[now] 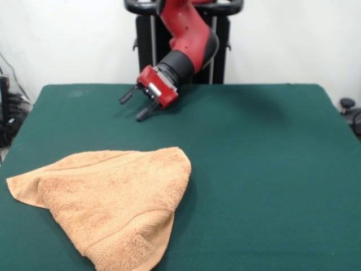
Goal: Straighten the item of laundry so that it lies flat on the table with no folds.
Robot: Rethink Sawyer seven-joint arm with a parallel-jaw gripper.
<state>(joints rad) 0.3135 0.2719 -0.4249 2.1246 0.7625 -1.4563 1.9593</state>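
Nearest the camera, at the near left of the surface [271, 186], lies the towel [113, 197], folded over itself into a rough triangle, one corner trailing left and a ribbed band doubled under at the near edge. It looks soft, light and limp, so I judge it will drape and drag rather than slide stiffly; the peak at its far right, or that left corner, seems the best hold. Farther back my pincer [137, 106] hangs empty, fingers apart, well clear. Nothing lies between us.
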